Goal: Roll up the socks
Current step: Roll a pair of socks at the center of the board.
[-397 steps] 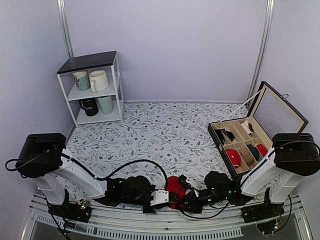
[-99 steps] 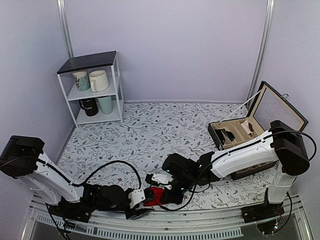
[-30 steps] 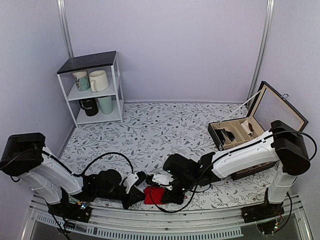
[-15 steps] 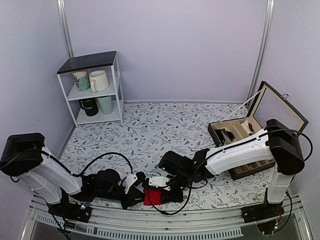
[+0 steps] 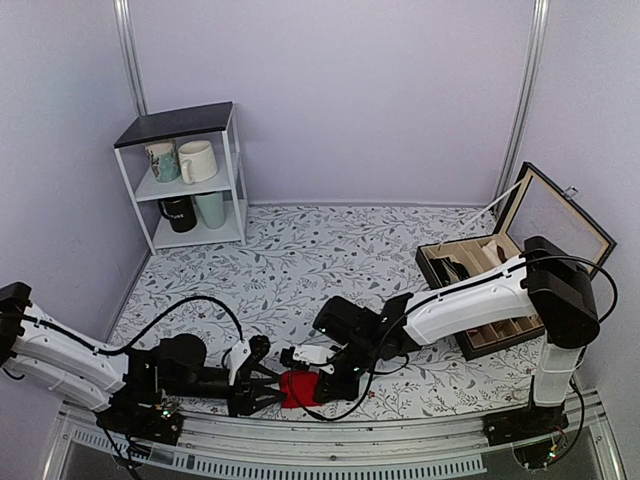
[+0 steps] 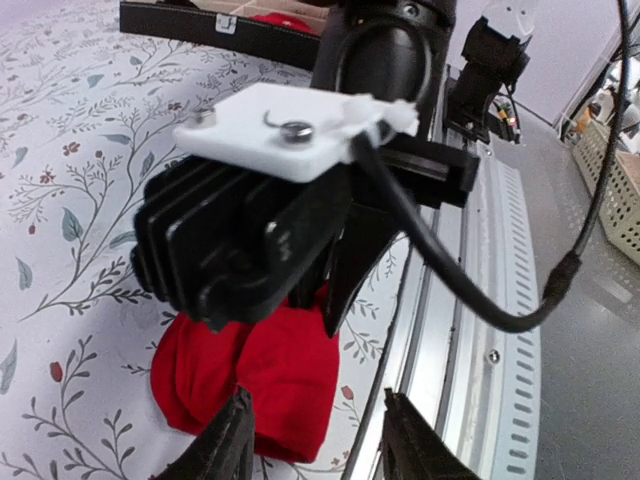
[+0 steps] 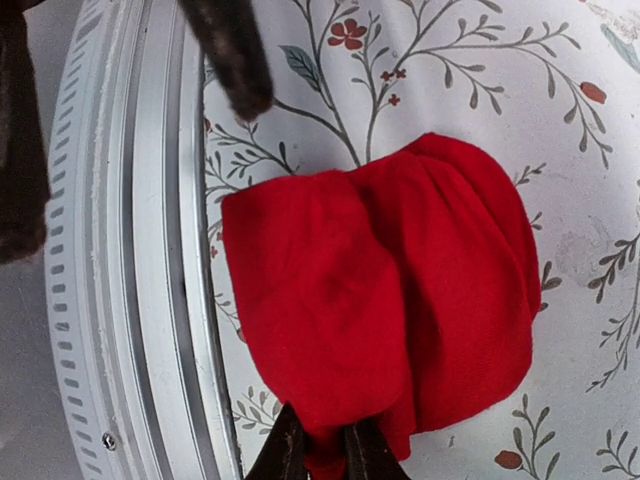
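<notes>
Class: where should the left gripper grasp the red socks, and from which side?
Take the socks at the plump free end facing the open left gripper, coming in low from the left. The right gripper pinches the opposite edge and hangs over the bundle, so an approach from above is likely blocked.

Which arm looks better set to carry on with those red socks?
Right. The right end effector is pinched shut on the edge of the red socks, so it likely controls them. The left end effector stands open, facing them, gripping nothing.
</notes>
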`<state>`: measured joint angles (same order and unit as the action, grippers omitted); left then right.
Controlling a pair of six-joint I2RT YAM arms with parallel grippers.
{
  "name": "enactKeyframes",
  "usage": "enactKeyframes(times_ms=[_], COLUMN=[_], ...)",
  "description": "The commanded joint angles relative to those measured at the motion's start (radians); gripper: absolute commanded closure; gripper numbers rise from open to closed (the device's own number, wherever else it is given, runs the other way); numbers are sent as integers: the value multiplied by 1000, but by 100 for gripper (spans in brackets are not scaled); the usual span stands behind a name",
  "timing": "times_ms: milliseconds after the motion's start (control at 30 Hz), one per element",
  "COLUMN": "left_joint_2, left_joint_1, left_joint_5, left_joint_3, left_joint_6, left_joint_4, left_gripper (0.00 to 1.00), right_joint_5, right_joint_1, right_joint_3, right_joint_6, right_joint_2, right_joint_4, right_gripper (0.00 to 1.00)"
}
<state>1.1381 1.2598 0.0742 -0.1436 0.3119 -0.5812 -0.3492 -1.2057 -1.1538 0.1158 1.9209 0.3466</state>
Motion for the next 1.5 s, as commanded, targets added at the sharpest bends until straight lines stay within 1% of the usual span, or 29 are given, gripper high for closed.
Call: enactKeyframes(times_ms=[0,67,200,333,433,733,800,900,967,1167,1200,1267,1333,1467], left_joint_2=[-58,-34,79,178,223,296,328,368,381,382,387,405,435,459], left_joint_1=[37,41,61,66,78,129,130,131,132,140,141,141,152,194], left_joint_5=[-66,-71,-110,-118,-125,-167,-161,-153,-149,-140,-146,-154,-171,-212], left_joint_3=[11,10,-25,-18,-17,-63,-75,-94,-97,-76,-75,-77,-90,-112], left_joint_6=[-25,-32,-67,-98,-125,-200,-204,-199,-186,-139,-127,-110,-98,-98], left_joint_4=[58,33,-7,-123,-176,-178,-177,-157,-142,-124,-121,-115,-97,-82], left_gripper=[52,45,39,37,33,33,33,41,48,74,75,75,67,56], right_joint_5=[128,126,123,122,118,107,107,106,105,104,102,86,71,55], right_joint_1=[18,18,18,20,19,20,19,20,21,26,27,30,33,44], right_joint_3=[58,58,56,51,54,57,56,55,56,54,55,51,49,42], right_joint_6=[-44,-46,-44,-41,-41,-44,-45,-45,-45,-47,-48,-50,-52,-55], right_joint_2=[116,116,114,115,116,118,122,122,124,131,132,130,126,129], right_joint_4=[137,137,137,137,135,138,138,140,140,142,143,143,146,151], right_gripper=[87,87,87,88,87,88,88,88,88,88,88,88,88,88])
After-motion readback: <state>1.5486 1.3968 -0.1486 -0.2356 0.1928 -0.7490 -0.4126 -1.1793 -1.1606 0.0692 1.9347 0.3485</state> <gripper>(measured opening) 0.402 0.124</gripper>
